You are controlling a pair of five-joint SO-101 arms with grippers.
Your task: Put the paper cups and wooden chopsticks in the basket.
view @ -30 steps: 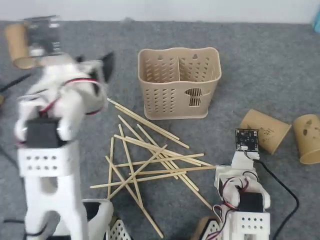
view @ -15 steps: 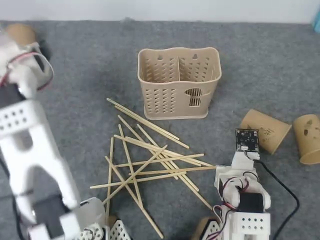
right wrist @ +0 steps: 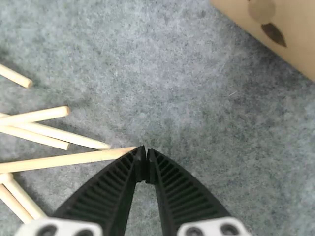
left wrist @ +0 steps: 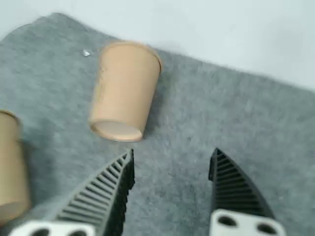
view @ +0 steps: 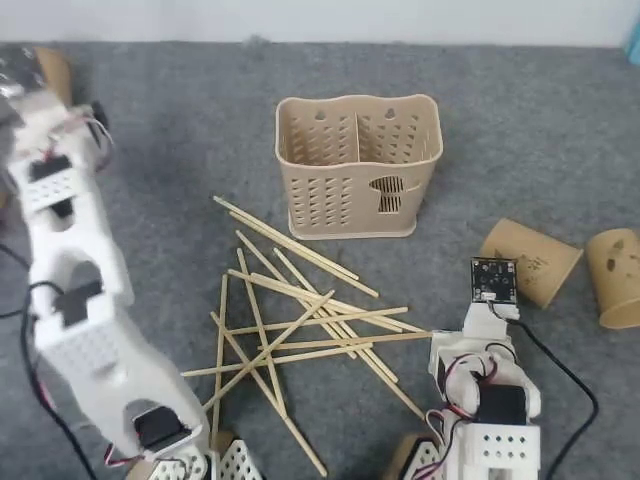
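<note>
The left gripper (left wrist: 173, 155) is out at the far left corner of the grey worktop (view: 180, 130). Its fingers are spread wide apart and hold nothing. A paper cup (left wrist: 125, 91) lies on its side just ahead of them. A second paper cup (left wrist: 9, 167) is near it.

The right gripper (right wrist: 146, 150) is low over the worktop. Its fingers are squeezed together with nothing between them. Their tips are right at the end of one wooden chopstick (right wrist: 64, 160).

The chopsticks (view: 300, 330) lie in a messy pile in front of the basket (view: 358, 165). A third cup (view: 528, 262) lies on its side to the right of the pile. A fourth cup (view: 613, 277) is just beside it.
</note>
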